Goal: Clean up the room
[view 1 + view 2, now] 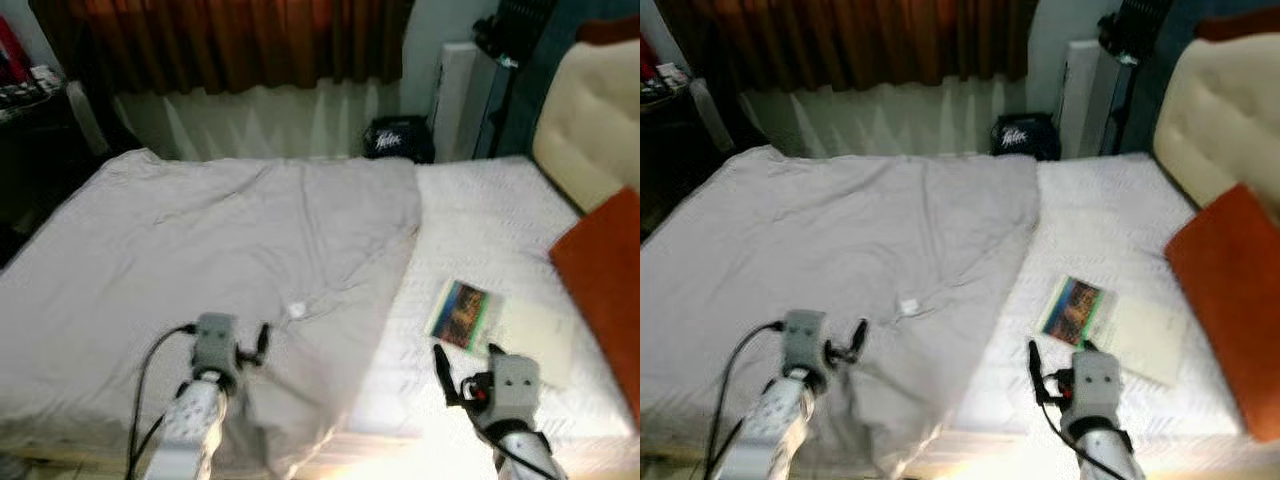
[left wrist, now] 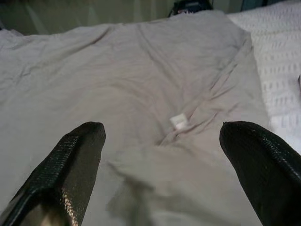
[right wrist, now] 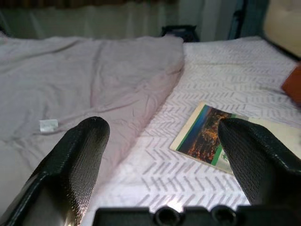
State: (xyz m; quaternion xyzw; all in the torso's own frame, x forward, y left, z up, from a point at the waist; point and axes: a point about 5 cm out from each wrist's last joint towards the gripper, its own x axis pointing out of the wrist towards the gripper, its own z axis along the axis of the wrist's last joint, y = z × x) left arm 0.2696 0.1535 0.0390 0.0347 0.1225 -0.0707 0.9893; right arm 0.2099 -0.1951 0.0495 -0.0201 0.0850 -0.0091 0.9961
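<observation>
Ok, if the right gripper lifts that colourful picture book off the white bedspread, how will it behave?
The thin colourful picture book lies flat, so it is probably light and may flex or fall open. Its glossy-looking cover could slip between the open right gripper fingers. On the soft white bedspread, getting a finger under its edge looks awkward.

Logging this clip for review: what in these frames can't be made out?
- Book: cover print too blurred to read in the eye views; the right gripper's finger covers one corner in the right wrist view.
- Orange cushion: cut off by the right edge in the left eye view.
- White tag on the grey duvet: too small to read.
- Black bag: lower part hidden behind the bed's far edge.
- Dark shelf: items on it blurred, cut by the left edge.
</observation>
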